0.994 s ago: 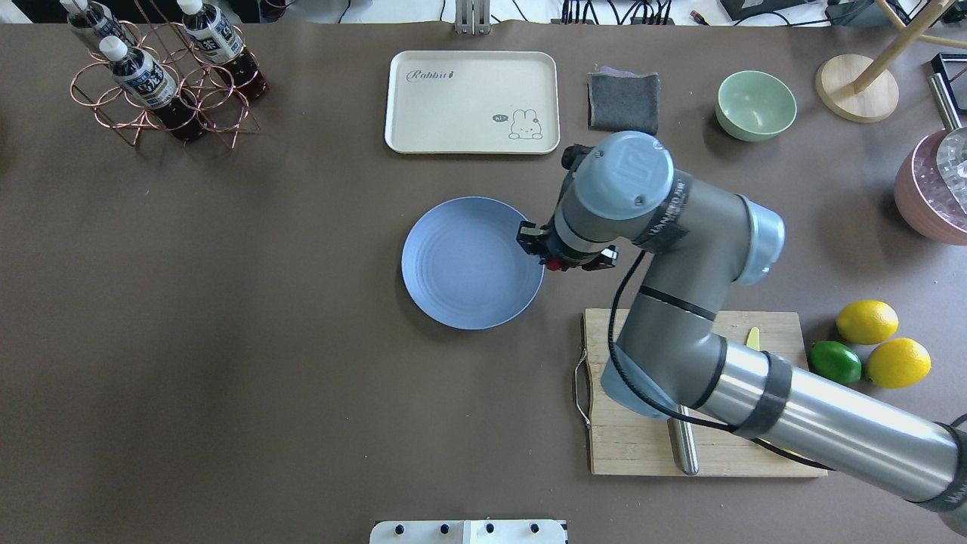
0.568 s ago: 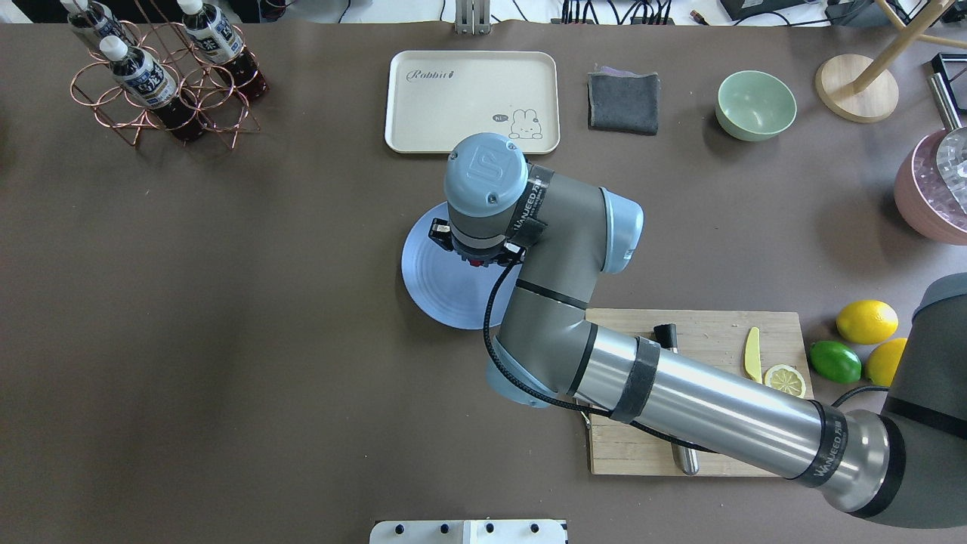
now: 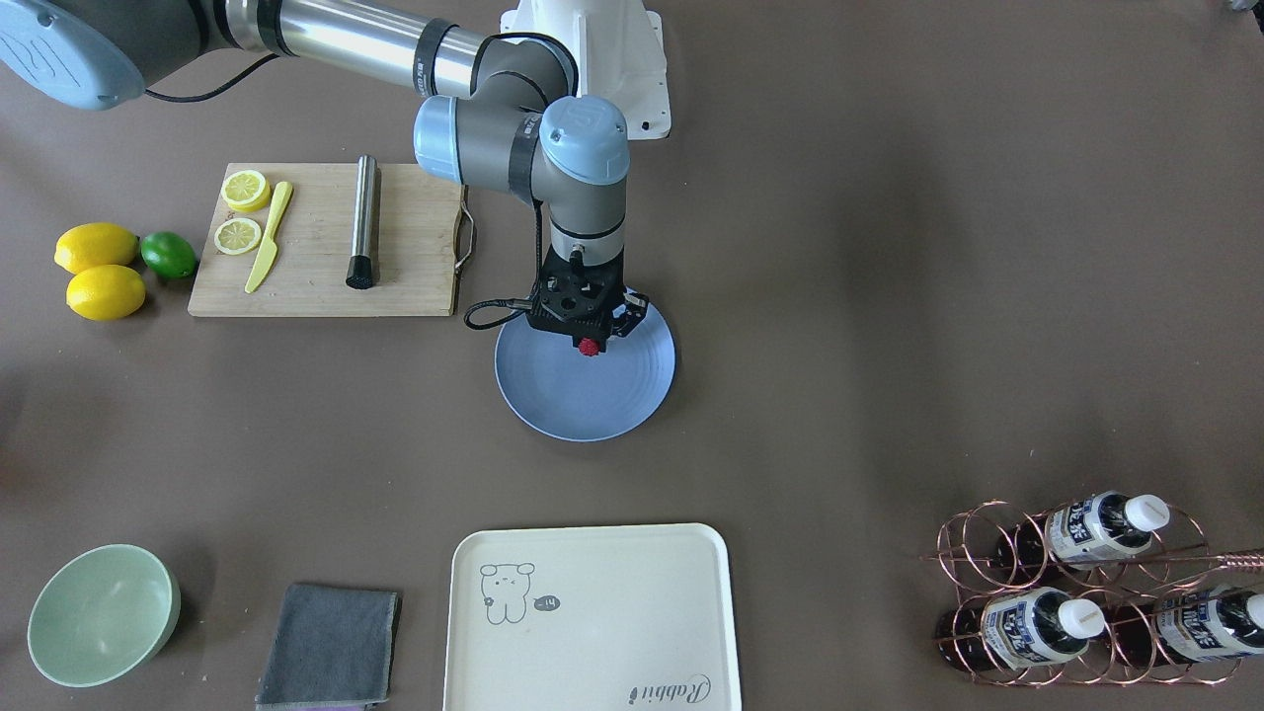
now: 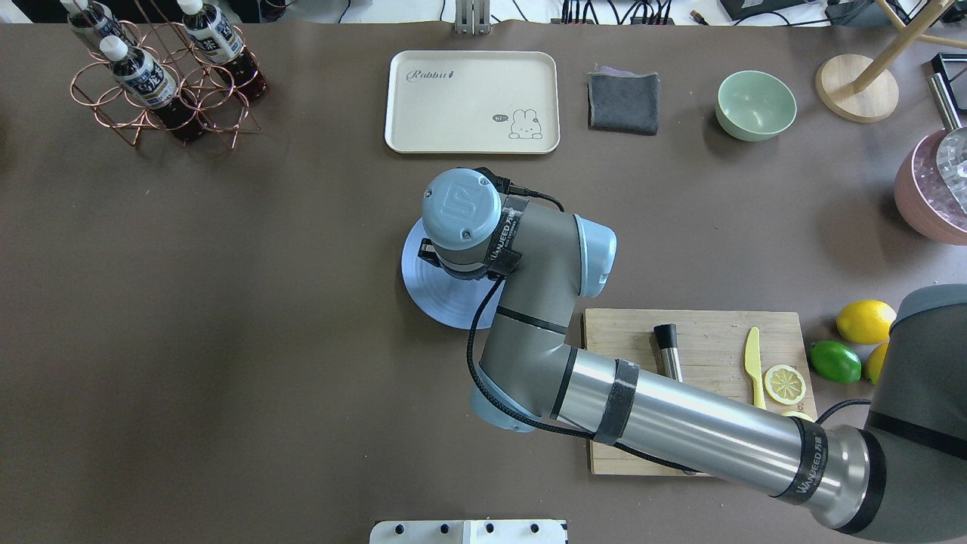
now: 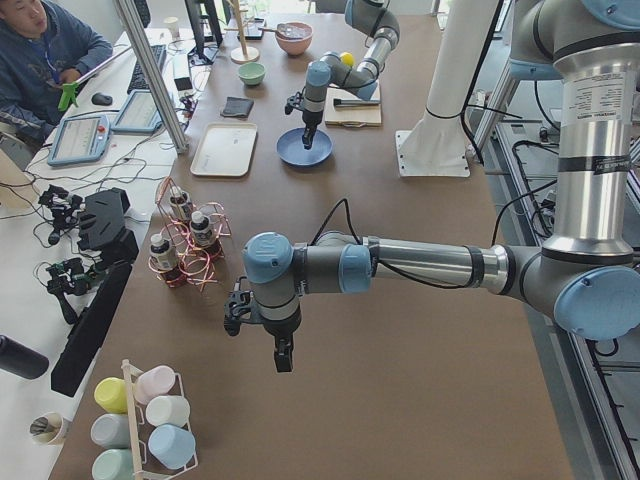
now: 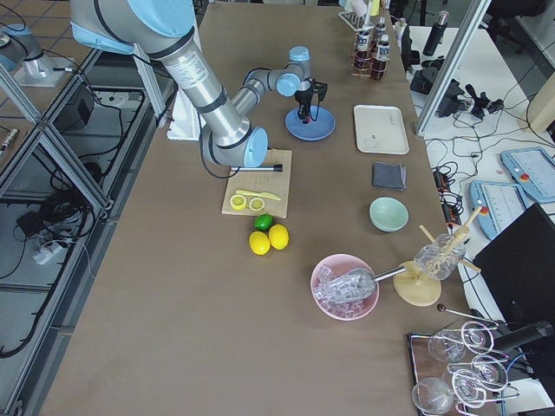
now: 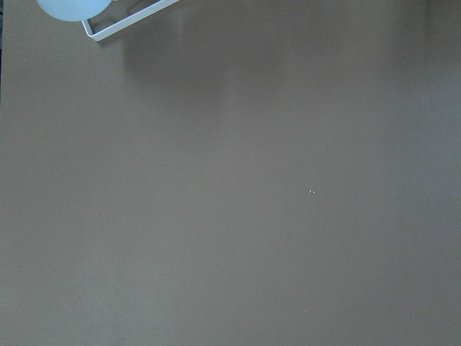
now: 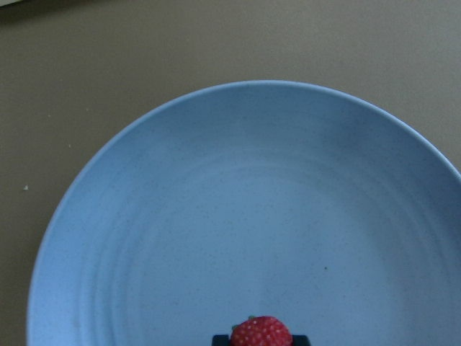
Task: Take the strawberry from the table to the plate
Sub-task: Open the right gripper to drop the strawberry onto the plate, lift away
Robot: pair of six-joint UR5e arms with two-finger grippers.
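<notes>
The small red strawberry (image 3: 590, 347) hangs just above the blue plate (image 3: 592, 405), with my right gripper (image 3: 590, 342) shut on it. The right wrist view has the strawberry (image 8: 261, 333) at its bottom edge between dark fingertips, over the plate (image 8: 252, 209). From overhead, my wrist hides the gripper and berry; only part of the plate (image 4: 442, 296) shows on the brown table (image 4: 227, 340). My left gripper (image 5: 284, 355) shows only in the exterior left view, high over bare table, and I cannot tell whether it is open or shut.
A wooden cutting board (image 3: 405, 267) with lemon slices (image 3: 244, 190), a yellow knife (image 3: 269, 237) and a metal rod (image 3: 363, 222) lies beside the plate. Lemons (image 3: 97, 247) and a lime (image 3: 168, 254) sit beyond it. Cream tray (image 3: 592, 617), grey cloth (image 3: 331, 632), green bowl (image 3: 101, 614), bottle rack (image 3: 1086, 592).
My right arm has swung left from the plate's right rim to over the plate, carrying the strawberry, and now hides it in the overhead view.
</notes>
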